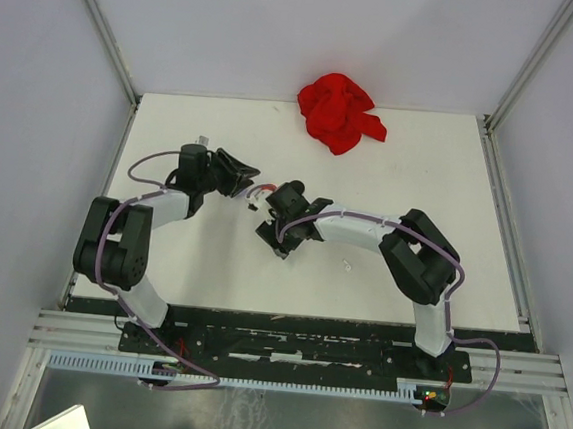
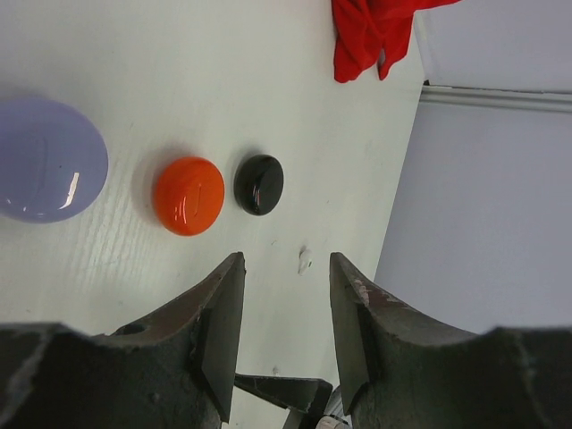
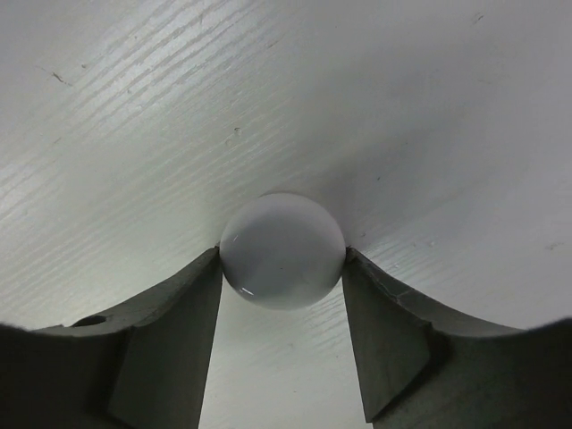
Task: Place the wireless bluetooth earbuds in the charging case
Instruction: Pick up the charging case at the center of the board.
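A round white charging case (image 3: 282, 234) lies on the white table, and my right gripper (image 3: 282, 257) stands over it with both fingertips touching its sides. In the top view the right gripper (image 1: 280, 220) is near the table's middle and hides that case. My left gripper (image 2: 286, 261) is open with nothing between its fingers, and it hovers just left of the right one (image 1: 247, 175). Beyond it lie a lilac disc (image 2: 45, 161), an orange-red disc (image 2: 188, 195) and a black disc (image 2: 259, 184). A tiny white speck (image 2: 304, 259) is too small to tell as an earbud.
A crumpled red cloth (image 1: 339, 112) lies at the back of the table, also in the left wrist view (image 2: 371, 36). Grey walls close the table in on both sides. A small white bit (image 1: 345, 267) lies under the right forearm.
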